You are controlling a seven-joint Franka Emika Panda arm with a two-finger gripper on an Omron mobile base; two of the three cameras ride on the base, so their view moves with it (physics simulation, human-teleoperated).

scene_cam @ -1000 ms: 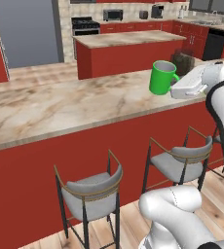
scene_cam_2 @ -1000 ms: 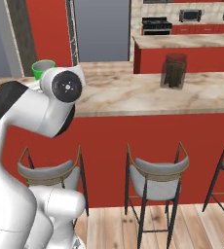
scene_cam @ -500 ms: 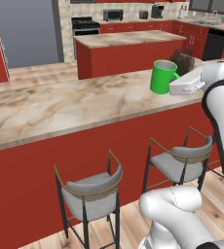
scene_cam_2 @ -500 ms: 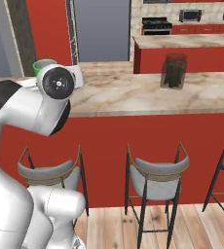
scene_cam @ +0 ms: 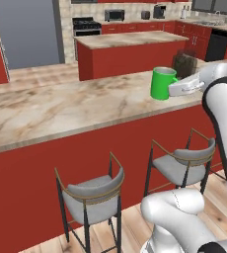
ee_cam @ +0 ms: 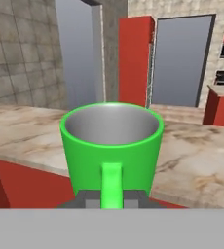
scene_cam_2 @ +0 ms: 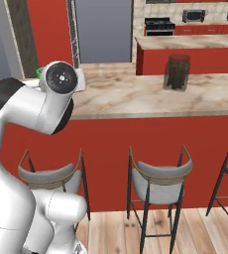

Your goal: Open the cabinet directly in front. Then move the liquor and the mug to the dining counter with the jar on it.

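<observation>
jaws: gripper (ee_cam: 112, 200) clamped on mug (ee_cam: 112, 146) handle | ahead, below: dining counter (scene_cam: 61, 106) | beyond: jar (scene_cam_2: 177, 72) | left: set mug down; liquor unseen

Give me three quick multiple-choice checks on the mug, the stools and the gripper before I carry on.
1. Where is the jar relative to the dining counter?
A. standing on its top
B. on a stool seat
C. on the floor

2. How many stools show fully or partly in the right base view?
A. one
B. three
C. five

3. What state is the gripper in?
A. open, away from the mug
B. shut on the jar
C. shut on the mug by its handle

Answers:
1. A, the jar stands upright on the marbled top.
2. B, three grey-seated stools line the red front, the rightmost cut by the edge.
3. C, the hand view shows the green handle between the gripper's fingertips.
</observation>
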